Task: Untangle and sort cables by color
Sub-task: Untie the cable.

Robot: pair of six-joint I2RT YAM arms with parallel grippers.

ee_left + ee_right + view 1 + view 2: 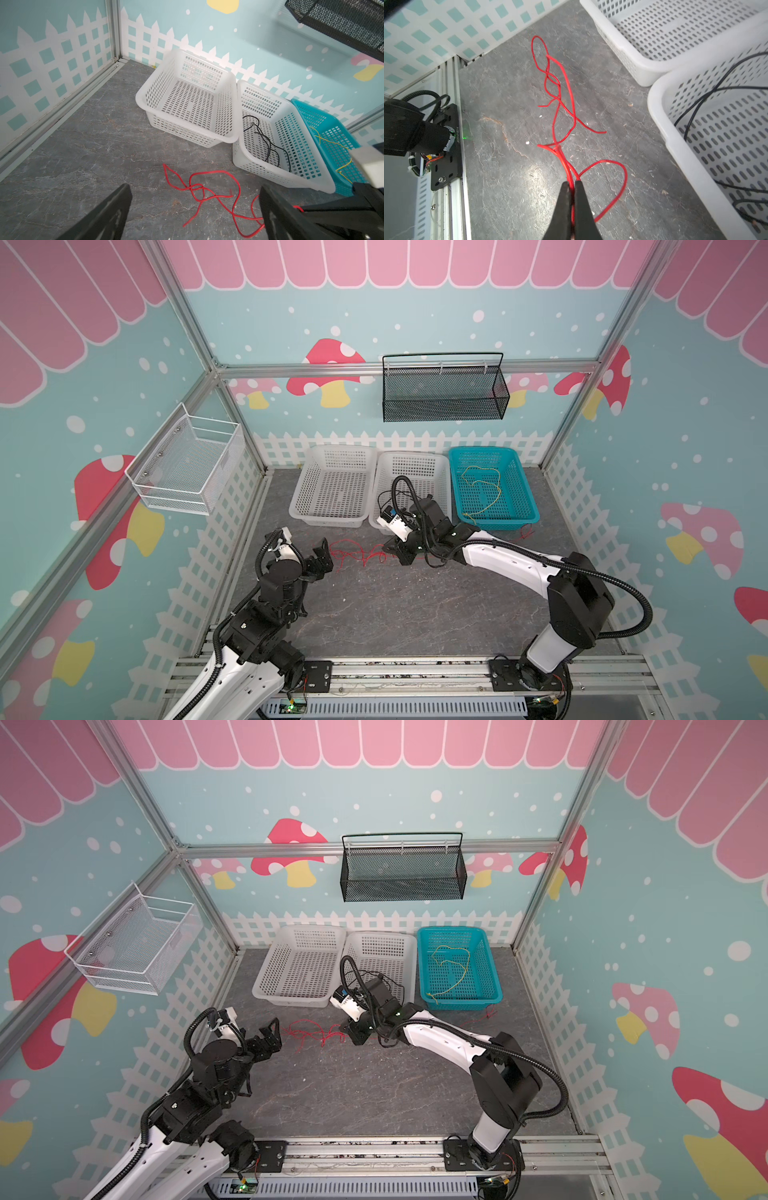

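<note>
The right jaws were clamped on the red cable (557, 148), tangled on the worktop (395, 614) (nearer than the white baskets (328, 520)). The left jaws stood wide, empty.

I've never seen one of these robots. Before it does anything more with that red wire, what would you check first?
1. Right gripper shut on the red cable: ok.
2. Left gripper open, holding nothing: ok.
3. Red cable untangled: not ok; its loops cross each other on the table.
4. Basket free for red: ok; the left white basket is empty.
5. Other colours sorted: ok; black cable in the middle white basket, yellow cable in the teal basket.
6. Red end beside the teal basket lying free: cannot tell.
</note>
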